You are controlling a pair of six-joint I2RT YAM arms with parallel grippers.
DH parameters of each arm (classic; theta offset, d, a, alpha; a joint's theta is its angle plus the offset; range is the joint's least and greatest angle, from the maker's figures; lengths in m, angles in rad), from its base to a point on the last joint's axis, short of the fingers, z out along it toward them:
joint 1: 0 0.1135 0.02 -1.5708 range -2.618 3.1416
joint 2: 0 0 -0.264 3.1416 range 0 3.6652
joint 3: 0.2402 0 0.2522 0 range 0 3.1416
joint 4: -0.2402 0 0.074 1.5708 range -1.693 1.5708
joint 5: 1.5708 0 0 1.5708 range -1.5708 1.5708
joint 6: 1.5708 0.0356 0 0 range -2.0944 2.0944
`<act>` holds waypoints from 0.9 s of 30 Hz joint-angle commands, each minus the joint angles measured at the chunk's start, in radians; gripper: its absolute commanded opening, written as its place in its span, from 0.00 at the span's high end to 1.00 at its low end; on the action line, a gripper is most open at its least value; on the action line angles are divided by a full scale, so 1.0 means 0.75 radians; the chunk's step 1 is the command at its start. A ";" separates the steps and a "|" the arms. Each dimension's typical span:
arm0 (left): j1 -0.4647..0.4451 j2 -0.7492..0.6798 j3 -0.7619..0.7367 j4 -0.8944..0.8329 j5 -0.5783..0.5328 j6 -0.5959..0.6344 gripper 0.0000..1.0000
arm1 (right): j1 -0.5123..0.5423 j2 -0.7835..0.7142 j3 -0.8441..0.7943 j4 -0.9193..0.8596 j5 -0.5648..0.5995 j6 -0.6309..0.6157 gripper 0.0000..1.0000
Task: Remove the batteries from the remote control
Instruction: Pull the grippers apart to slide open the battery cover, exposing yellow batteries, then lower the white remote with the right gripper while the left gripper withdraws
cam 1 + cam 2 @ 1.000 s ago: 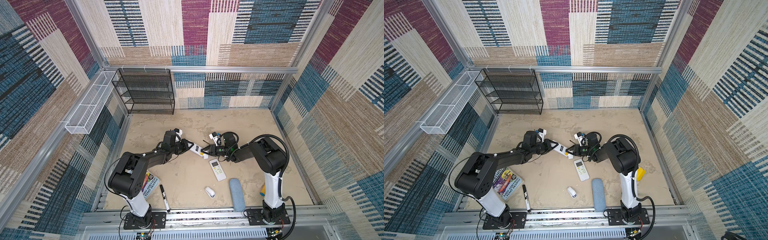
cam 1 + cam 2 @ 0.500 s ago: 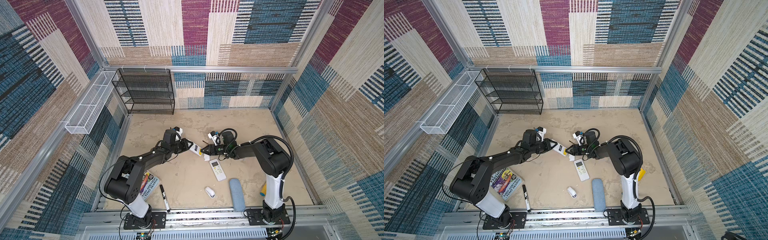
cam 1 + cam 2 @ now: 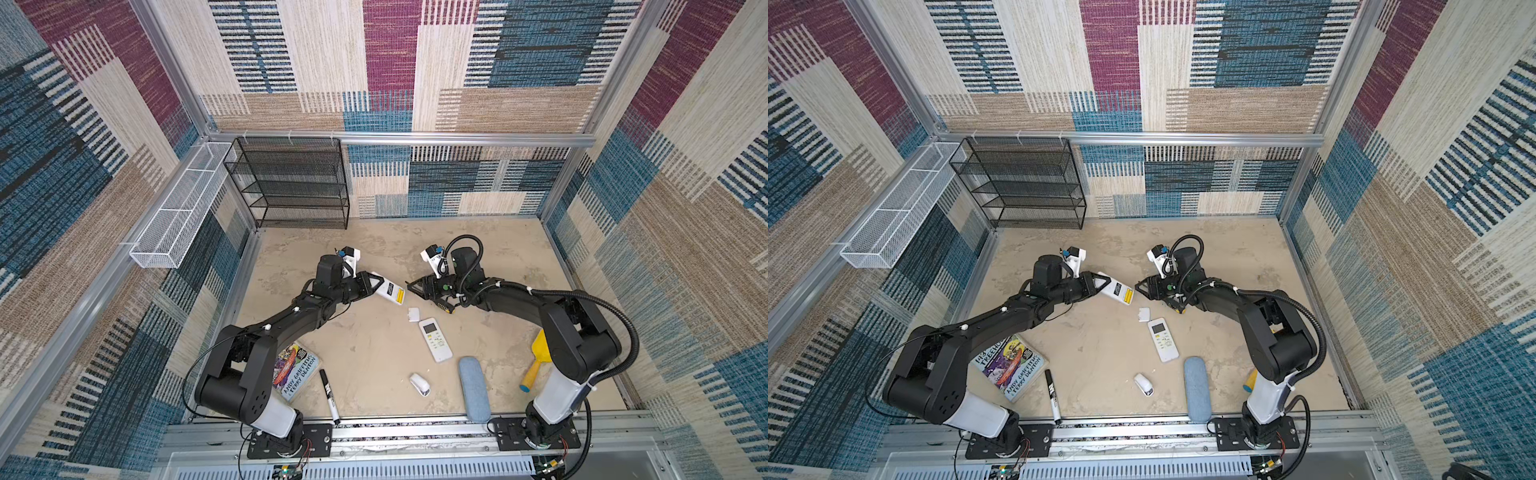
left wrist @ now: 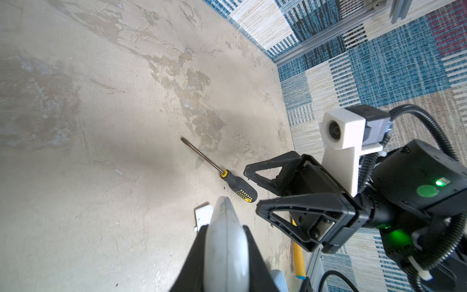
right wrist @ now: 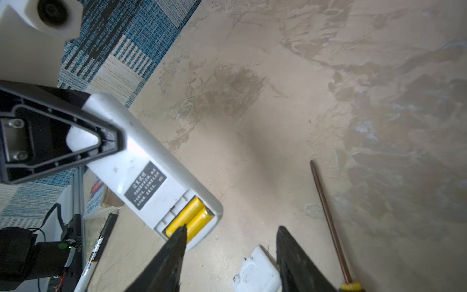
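Observation:
My left gripper (image 3: 372,286) (image 3: 1098,286) is shut on a white remote control (image 3: 388,291) (image 5: 141,172), held above the table with its back up. The compartment at its free end is uncovered, and two yellow batteries (image 5: 189,217) (image 3: 400,296) lie side by side in it. My right gripper (image 3: 411,286) (image 5: 231,227) faces that end, open and holding nothing, with one fingertip just in front of the batteries. A small white battery cover (image 3: 412,313) (image 5: 255,273) lies loose on the table below. In the left wrist view the remote (image 4: 225,240) sits between my fingers.
A black-handled screwdriver (image 4: 219,172) (image 5: 328,217) lies beside the right gripper. A second white remote (image 3: 435,340), a small white object (image 3: 419,383), a blue case (image 3: 473,388), a marker (image 3: 329,390), a book (image 3: 297,371) and a yellow scraper (image 3: 536,361) lie nearer the front. A black wire shelf (image 3: 291,183) stands at the back left.
The right gripper's jaws have spread apart and it has lifted up and back from the remote's open end. The left gripper keeps its hold on the remote.

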 commanded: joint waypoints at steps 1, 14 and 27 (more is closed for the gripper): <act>0.002 -0.019 -0.002 0.015 0.042 -0.034 1.00 | 0.001 -0.059 -0.007 -0.090 0.166 -0.137 0.40; 0.002 -0.035 0.010 -0.070 0.150 0.023 1.00 | 0.224 -0.240 -0.168 0.119 0.259 -0.741 0.24; 0.002 -0.102 0.014 -0.124 0.163 0.060 1.00 | 0.269 -0.038 0.066 0.046 0.184 -0.832 0.14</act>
